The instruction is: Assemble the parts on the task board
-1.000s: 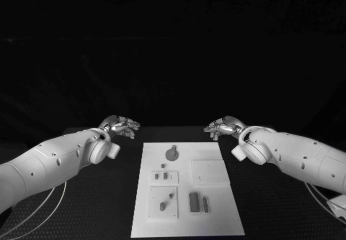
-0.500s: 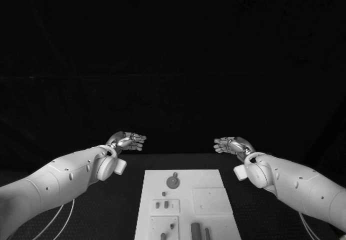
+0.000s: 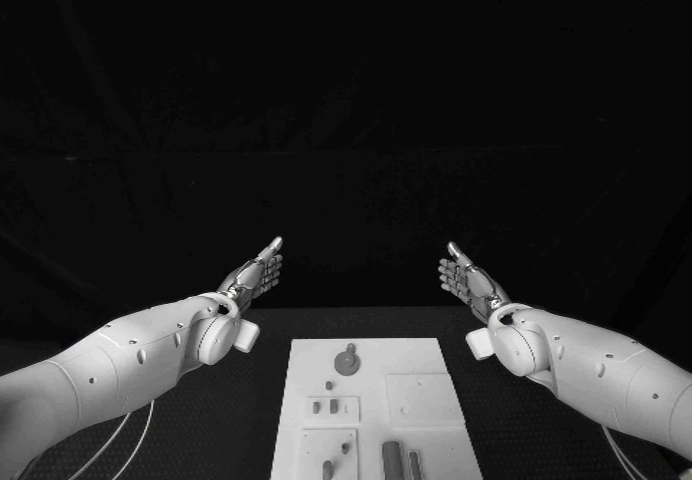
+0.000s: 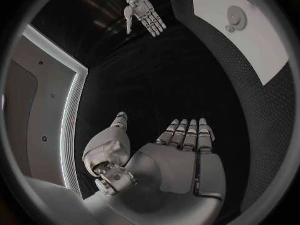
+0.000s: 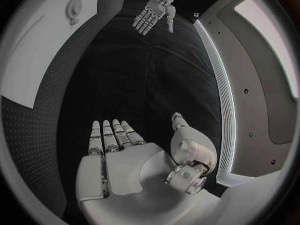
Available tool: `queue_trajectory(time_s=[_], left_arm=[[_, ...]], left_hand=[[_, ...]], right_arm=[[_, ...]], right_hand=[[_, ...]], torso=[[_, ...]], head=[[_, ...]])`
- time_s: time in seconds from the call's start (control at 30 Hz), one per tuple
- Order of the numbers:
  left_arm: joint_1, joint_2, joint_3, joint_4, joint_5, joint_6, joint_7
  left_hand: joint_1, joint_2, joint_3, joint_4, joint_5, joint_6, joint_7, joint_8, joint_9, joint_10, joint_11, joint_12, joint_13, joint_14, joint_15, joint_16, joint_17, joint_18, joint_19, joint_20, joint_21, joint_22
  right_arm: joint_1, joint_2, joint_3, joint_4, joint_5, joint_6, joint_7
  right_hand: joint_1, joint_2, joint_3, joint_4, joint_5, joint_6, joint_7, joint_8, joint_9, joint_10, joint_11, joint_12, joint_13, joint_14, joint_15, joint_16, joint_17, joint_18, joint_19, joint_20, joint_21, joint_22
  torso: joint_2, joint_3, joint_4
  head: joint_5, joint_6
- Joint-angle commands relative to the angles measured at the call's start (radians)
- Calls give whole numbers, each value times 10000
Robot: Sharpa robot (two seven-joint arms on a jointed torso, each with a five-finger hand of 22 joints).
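The left hand [image 3: 260, 275] was opened flat with nothing in it, fingers stretched out and raised beyond the far end of the table [image 3: 260, 400]; the right hand [image 3: 469, 278] mirrored it, also spread wide and holding nothing. A second before, both hands had been curled in loosely over the table's far edge, so the fingers had unfolded since; the head camera had tilted up as well, which accounts for the board sliding down the head view.

Between the two forearms lay the task board [image 3: 421, 355], flat on the table. On it sat a round part with a stem [image 3: 346, 360] near the far end, two small parts [image 3: 332, 406] side by side in a shallow panel, and longer bars [image 3: 391, 460] nearer the robot, cut off by the edge.

With both hands bare and well away from the board, no part was being worked. That pose would suit either a readying stretch or a finished withdrawal; the pictures did not settle which.
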Motion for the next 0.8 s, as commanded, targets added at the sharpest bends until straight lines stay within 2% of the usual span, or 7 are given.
queue_trajectory(time_s=[0.03, 0.1, 0.2, 0.23, 0.53, 0.67, 0.8], left_arm=[[-168, -195, 75, 758, 527, -1180, 610], [-272, -320, 119, 1176, 677, -1534, 764], [-505, -599, 216, 2113, 1012, -2327, 1109], [-623, -740, 264, 2584, 1181, -2725, 1282], [-1303, -1554, 547, 5314, 2160, -5036, 2286], [-1471, -1755, 616, 5986, 2400, -5605, 2533], [-1565, -1867, 655, 6364, 2535, -5924, 2672]], left_hand=[[-1616, 63, -867, 412, -139, -1229, -261, -464, -905, -1519, -226, -137, -458, -1181, -271, -615, -901, -147, -1381, -108, -134, -1527], [-1616, 63, -867, 412, -139, -1229, -261, -464, -905, -1519, -226, -137, -458, -1181, -271, -615, -901, -147, -1381, -108, -134, -1527], [-1616, 63, -867, 412, -139, -1229, -261, -464, -905, -1519, -226, -137, -458, -1181, -271, -615, -901, -147, -1381, -108, -134, -1527], [-1616, 63, -867, 412, -139, -1229, -261, -464, -905, -1519, -226, -137, -458, -1181, -271, -615, -901, -147, -1381, -108, -134, -1527], [-1616, 63, -867, 412, -139, -1229, -261, -464, -905, -1519, -226, -137, -458, -1181, -271, -615, -901, -147, -1381, -108, -134, -1527], [-1616, 63, -867, 412, -139, -1229, -261, -464, -905, -1519, -226, -137, -458, -1181, -271, -615, -901, -147, -1381, -108, -134, -1527], [-1616, 63, -867, 412, -139, -1229, -261, -464, -905, -1519, -226, -137, -458, -1181, -271, -615, -901, -147, -1381, -108, -134, -1527]], right_arm=[[-69, -204, -15, 763, 490, -1063, 445], [-111, -331, -25, 1181, 641, -1400, 552], [-206, -618, -48, 2118, 978, -2153, 791], [-254, -762, -59, 2589, 1147, -2532, 911], [-549, -1653, -130, 5505, 2196, -4877, 1654], [-633, -1910, -151, 6344, 2497, -5551, 1868], [-691, -2083, -164, 6913, 2702, -6008, 2013]], right_hand=[[-1460, 50, -1003, 417, -166, -1226, -322, -358, -952, -1606, -272, -292, -424, -1246, -315, -719, -772, -292, -837, -363, -344, -3277], [-1460, 50, -1003, 417, -166, -1226, -322, -358, -952, -1606, -272, -292, -424, -1246, -315, -719, -772, -292, -837, -363, -344, -3277], [-1460, 50, -1003, 417, -166, -1226, -322, -358, -952, -1606, -272, -292, -424, -1246, -315, -719, -772, -292, -837, -363, -344, -3277], [-1460, 50, -1003, 417, -166, -1226, -322, -358, -952, -1606, -272, -292, -424, -1246, -315, -719, -772, -292, -837, -363, -344, -3277], [-1460, 50, -1003, 417, -166, -1226, -322, -358, -952, -1606, -272, -292, -424, -1246, -315, -719, -772, -292, -837, -363, -344, -3277], [-1460, 50, -1003, 417, -166, -1226, -322, -358, -952, -1606, -272, -292, -424, -1246, -315, -719, -772, -292, -837, -363, -344, -3277], [-1460, 50, -1003, 417, -166, -1226, -322, -358, -952, -1606, -272, -292, -424, -1246, -315, -719, -772, -292, -837, -363, -344, -3277]], torso=[[-341, -1, 75], [-409, -1, 90], [-503, 0, 109], [-528, 0, 115], [-539, 0, 117], [-539, 0, 117], [-539, 0, 117]], head=[[-80, -424], [-98, -527], [-124, -669], [-130, -707], [-133, -723], [-133, -723], [-133, -723]])
